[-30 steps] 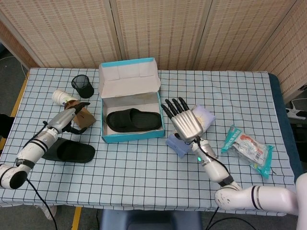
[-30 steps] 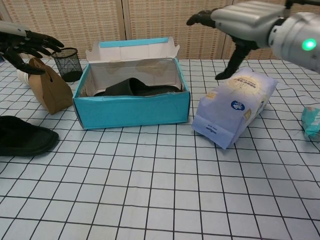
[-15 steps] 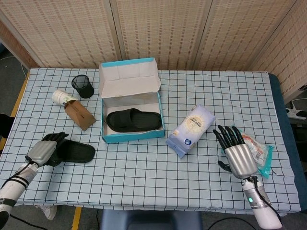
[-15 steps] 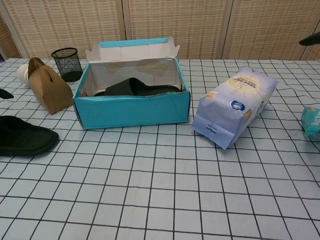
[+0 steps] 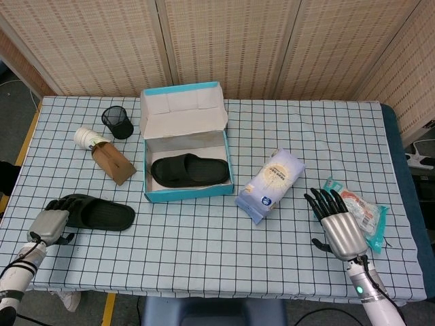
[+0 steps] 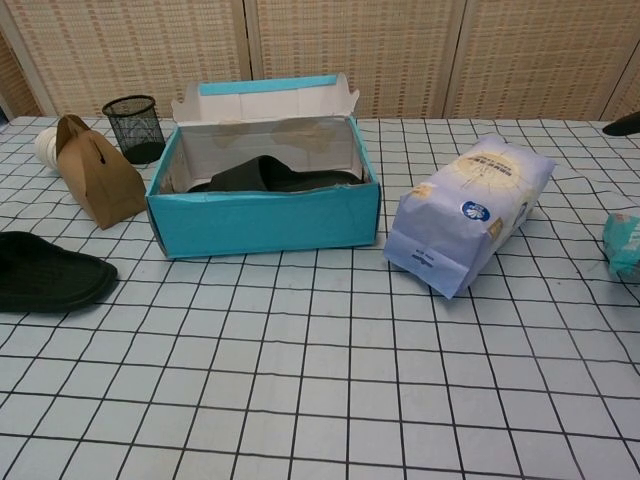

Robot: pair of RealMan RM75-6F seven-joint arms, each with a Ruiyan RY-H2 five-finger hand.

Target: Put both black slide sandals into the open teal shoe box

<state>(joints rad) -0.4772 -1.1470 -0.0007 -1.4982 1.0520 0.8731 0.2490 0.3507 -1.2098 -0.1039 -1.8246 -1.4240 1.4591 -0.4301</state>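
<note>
The open teal shoe box point(image 5: 189, 195) stands at the centre-left of the table, lid flap up, with one black slide sandal point(image 5: 189, 171) lying inside. In the chest view the box point(image 6: 265, 222) shows that sandal point(image 6: 262, 175) over its front wall. The other black sandal point(image 5: 96, 213) lies flat on the table at the left, also visible in the chest view point(image 6: 45, 270). My left hand point(image 5: 49, 224) hovers at that sandal's outer end near the table's front-left edge, holding nothing. My right hand point(image 5: 337, 228) is at the front right, fingers spread and empty; only a dark fingertip point(image 6: 625, 124) shows in the chest view.
A white-and-blue bag point(image 5: 270, 185) lies right of the box. Beside my right hand is a teal snack packet point(image 5: 361, 212). Left of the box sit a brown paper bag point(image 5: 114, 163), a black mesh cup point(image 5: 117, 122) and a white cup point(image 5: 85, 136).
Both arms have pulled back toward the table's front edge. My left hand moved down and left to the sandal's end; my right hand dropped slightly. Neither sandal moved.
</note>
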